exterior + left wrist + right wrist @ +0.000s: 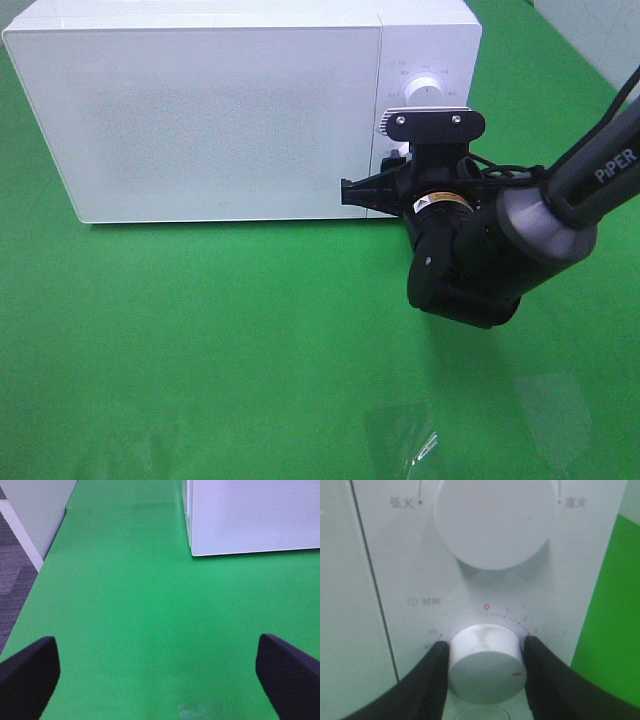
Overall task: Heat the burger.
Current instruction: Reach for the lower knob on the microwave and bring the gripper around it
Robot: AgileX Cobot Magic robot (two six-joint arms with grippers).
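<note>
The burger is out of view. The white microwave (200,110) stands at the back of the green table with its door closed. My right gripper (398,158) is at its control panel, and the wrist view shows the gripper (485,656) shut on the lower timer knob (485,667), one black finger (427,675) pressed to each side. The knob's red mark (518,673) sits away from the red 0 (487,607). My left gripper (160,677) hovers open above bare green cloth with nothing between its fingers (27,672).
A larger power knob (495,520) sits above the timer knob. The microwave's corner (250,515) shows ahead of the left gripper. The table's left edge (30,605) drops to grey floor beside a white panel (35,510). A clear plastic scrap (425,447) lies near the front.
</note>
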